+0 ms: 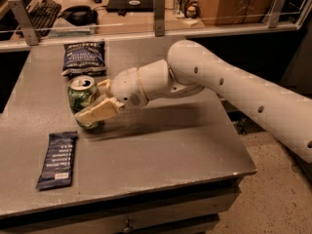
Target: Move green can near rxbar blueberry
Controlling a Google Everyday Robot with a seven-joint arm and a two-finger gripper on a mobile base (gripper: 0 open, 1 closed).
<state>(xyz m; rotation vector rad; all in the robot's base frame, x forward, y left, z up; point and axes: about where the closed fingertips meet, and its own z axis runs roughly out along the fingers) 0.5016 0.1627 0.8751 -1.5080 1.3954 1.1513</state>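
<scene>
The cream end effector (pixel 91 102) releases the small green-and-white metal can (pixel 79 95) mid-body, left on the grey surface (pixel 170 150); it likely handles light, slick and dentable.

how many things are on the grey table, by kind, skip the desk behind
Cans: 1, the green can, being released by the gripper on the left part of the table
Chip bags: 1, the blue chip bag at the back left
Snack bars: 1, the dark blue bar at the front left
Total: 3
</scene>
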